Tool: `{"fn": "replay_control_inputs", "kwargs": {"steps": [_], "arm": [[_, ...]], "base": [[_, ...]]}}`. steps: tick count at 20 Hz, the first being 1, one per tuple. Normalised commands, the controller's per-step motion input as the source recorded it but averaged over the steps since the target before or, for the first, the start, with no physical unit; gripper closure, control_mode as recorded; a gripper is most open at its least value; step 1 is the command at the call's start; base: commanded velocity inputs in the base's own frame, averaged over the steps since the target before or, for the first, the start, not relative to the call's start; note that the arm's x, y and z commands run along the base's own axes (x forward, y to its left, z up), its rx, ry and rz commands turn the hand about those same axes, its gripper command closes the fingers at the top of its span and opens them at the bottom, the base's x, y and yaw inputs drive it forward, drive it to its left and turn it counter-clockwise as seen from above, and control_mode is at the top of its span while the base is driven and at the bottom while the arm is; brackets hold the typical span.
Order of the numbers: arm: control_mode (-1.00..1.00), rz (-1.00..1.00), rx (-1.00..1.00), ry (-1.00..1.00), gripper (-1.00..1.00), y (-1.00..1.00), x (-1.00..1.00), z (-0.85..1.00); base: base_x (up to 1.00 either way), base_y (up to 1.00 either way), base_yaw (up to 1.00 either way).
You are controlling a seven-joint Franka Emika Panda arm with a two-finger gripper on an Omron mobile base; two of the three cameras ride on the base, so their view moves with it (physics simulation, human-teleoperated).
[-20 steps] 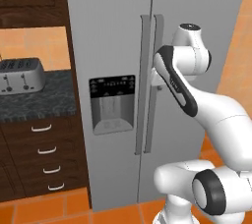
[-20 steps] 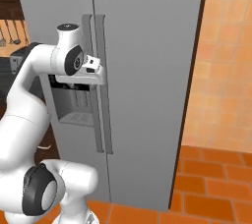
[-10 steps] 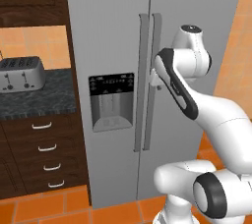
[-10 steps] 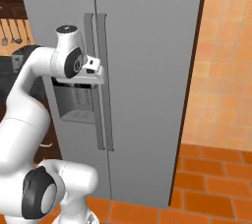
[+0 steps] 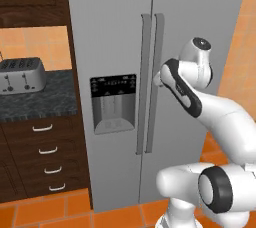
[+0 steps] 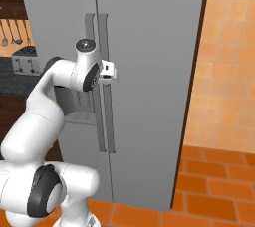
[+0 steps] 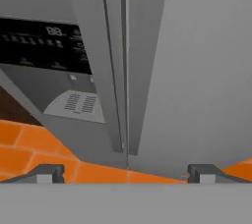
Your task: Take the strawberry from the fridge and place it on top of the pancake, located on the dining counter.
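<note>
Hovering just before the fridge (image 5: 150, 47), the gripper (image 7: 127, 173) is spreading its jaws wide. Two handles (image 5: 150, 82) are running down its shut doors; the dispenser (image 5: 113, 103) writing is too blurred to read.

Tall grey side-by-side fridge (image 5: 115, 32), both doors shut, long vertical handles at its centre seam, black-panelled dispenser in left door

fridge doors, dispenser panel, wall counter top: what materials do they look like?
Fridge: flat grey, matte, probably brushed or painted metal; no reflections. Dispenser panel: glossy black, likely plastic or glass, with pale markings. Wall counter: dark mottled top, looks like granite-style stone.
</note>
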Motion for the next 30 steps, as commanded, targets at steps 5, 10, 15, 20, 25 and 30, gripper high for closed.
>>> {"fn": "replay_control_inputs", "kwargs": {"steps": [5, 10, 15, 20, 25, 30], "arm": [[-1.00, 0.00, 0.00, -0.01, -1.00, -0.02, 0.94, -0.11], [-1.00, -0.01, 0.00, -0.01, -1.00, 0.00, 0.81, -0.09], [-1.00, -0.03, 0.00, -0.01, -1.00, 0.00, 0.71, -0.07], [-1.00, -0.03, 0.00, -0.13, -1.00, 0.15, 0.62, -0.16], [-1.00, -0.03, 0.00, -0.23, -1.00, 0.13, 0.36, -0.25], [-1.00, -0.02, 0.00, -0.37, -1.00, 0.26, 0.13, -0.29]], "base": [[0.00, 0.00, 0.00], [0.00, 0.00, 0.00], [0.00, 0.00, 0.00], [0.00, 0.00, 0.00], [0.00, 0.00, 0.00], [0.00, 0.00, 0.00]]}}
